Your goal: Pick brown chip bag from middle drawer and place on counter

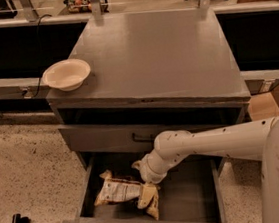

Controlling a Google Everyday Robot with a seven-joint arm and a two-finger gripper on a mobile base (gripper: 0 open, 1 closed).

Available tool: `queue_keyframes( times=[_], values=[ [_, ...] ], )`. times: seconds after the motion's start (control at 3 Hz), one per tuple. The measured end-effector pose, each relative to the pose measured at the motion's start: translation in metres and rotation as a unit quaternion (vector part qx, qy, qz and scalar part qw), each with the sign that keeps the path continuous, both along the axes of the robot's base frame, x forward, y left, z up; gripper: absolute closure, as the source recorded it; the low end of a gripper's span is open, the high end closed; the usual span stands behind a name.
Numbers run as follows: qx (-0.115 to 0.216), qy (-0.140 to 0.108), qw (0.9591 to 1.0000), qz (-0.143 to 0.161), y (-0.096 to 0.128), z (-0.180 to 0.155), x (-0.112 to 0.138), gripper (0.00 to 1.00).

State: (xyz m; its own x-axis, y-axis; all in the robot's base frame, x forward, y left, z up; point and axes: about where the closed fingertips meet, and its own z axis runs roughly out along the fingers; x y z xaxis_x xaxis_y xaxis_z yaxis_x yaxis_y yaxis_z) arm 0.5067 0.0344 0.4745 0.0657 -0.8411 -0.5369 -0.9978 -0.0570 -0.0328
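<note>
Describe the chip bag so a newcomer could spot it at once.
Below the grey counter, the middle drawer is pulled open at the bottom of the view. The brown chip bag lies in its left half, with the tool at the bag's right end. It is crinkly, dark with a pale printed panel, unlike the smooth cream bowl on the counter's left corner.

White arm stretches leftward, its pincer pointing down.
</note>
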Motion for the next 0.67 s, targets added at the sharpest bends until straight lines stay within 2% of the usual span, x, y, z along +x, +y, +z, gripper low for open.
queue_keyframes(
  times=[0.33, 0.67],
  values=[
    [0.001, 0.014, 0.9998, -0.010, -0.006, -0.031, -0.004, 0.32],
    [-0.004, 0.012, 0.9999, -0.010, -0.004, -0.046, -0.007, 0.54]
  ],
)
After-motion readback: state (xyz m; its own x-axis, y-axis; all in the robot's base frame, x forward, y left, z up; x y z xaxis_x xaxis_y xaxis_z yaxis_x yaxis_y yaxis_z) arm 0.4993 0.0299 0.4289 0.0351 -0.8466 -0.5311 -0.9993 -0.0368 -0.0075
